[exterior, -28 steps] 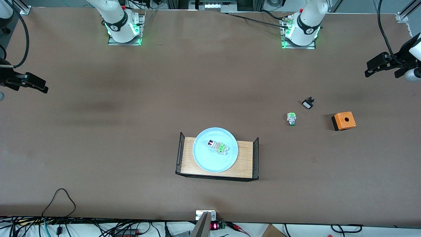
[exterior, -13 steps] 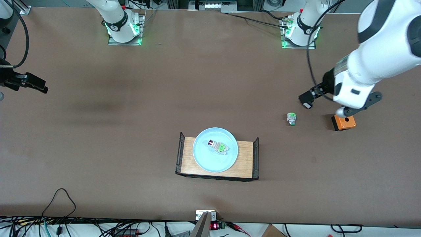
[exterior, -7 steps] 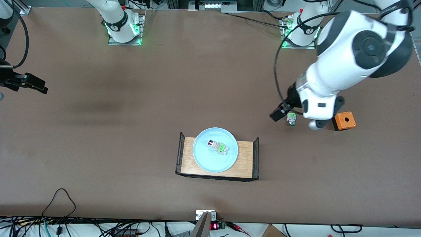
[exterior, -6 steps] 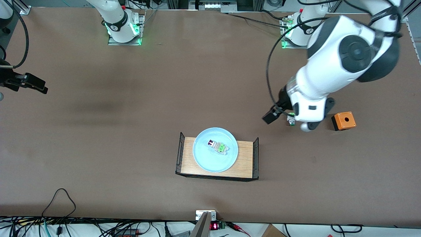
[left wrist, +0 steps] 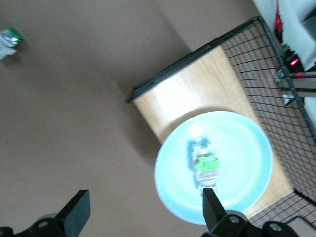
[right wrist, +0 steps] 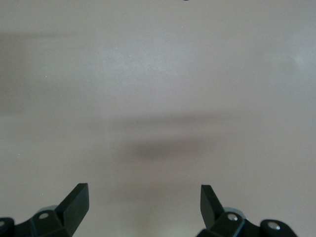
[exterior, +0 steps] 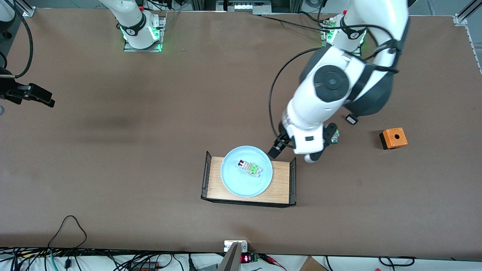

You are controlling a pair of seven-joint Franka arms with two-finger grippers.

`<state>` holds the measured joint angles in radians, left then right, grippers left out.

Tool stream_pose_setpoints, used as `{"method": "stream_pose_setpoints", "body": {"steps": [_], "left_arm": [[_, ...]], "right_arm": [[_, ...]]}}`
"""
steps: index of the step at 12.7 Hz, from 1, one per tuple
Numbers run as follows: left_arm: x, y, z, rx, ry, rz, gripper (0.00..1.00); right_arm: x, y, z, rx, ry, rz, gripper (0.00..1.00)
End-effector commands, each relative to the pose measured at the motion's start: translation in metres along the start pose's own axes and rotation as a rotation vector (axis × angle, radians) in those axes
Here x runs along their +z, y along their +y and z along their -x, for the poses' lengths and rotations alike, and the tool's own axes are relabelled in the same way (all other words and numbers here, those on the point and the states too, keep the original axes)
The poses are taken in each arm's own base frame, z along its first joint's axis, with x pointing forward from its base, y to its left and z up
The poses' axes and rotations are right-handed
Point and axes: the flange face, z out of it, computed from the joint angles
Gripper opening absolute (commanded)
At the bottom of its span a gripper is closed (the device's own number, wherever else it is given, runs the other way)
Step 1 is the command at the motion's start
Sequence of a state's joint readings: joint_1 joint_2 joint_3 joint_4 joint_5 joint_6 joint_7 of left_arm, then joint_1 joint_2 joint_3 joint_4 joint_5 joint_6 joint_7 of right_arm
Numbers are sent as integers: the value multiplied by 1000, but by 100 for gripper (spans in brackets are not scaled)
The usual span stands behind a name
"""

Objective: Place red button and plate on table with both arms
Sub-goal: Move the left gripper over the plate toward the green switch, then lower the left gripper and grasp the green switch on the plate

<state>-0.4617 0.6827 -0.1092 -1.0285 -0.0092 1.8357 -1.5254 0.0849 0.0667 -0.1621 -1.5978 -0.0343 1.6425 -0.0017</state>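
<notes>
Plate [exterior: 246, 184] sits on the small wooden tray [exterior: 282, 186] with black mesh ends, near the middle of the table [exterior: 150, 150] and toward the front camera. You will find the red button [exterior: 248, 167] lying on its side in the plate, red cap pointing toward the right arm's end of the table, green-and-white block toward the left arm's end.

Your left gripper [exterior: 276, 147] hangs over the table just beside the plate's rim, at the tray corner nearer the left arm's base. Its fingers [left wrist: 74, 213] stand wide apart and hold nothing; in the left wrist view the plate [left wrist: 237, 153] and red button [left wrist: 203, 165] lie between and ahead of them.

Your right gripper [exterior: 35, 97] waits at the right arm's end of the table, over bare tabletop. Its fingers [right wrist: 74, 201] are likewise spread wide and empty.

Note also a green-capped button [exterior: 334, 137] partly hidden by the left arm's wrist, a small black-and-white switch [exterior: 351, 119] just beside it, and an orange box [exterior: 393, 137] toward the left arm's end of the table. All three rest on the table, well apart from the tray.
</notes>
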Motion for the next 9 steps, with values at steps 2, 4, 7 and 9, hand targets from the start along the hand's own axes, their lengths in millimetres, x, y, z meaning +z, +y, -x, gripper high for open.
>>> {"method": "stream_pose_setpoints", "body": {"steps": [2, 4, 7, 9], "left_arm": [[31, 22, 22, -11, 78, 77, 100], [59, 26, 31, -7, 86, 76, 100], [88, 29, 47, 1, 137, 91, 100], [92, 36, 53, -7, 178, 127, 100]], "right_arm": [[-6, 0, 5, -4, -9, -11, 100], [-6, -1, 5, -12, -9, -11, 100], [-6, -1, 6, -15, -10, -11, 100], [-6, -3, 6, -8, -10, -13, 100]]}}
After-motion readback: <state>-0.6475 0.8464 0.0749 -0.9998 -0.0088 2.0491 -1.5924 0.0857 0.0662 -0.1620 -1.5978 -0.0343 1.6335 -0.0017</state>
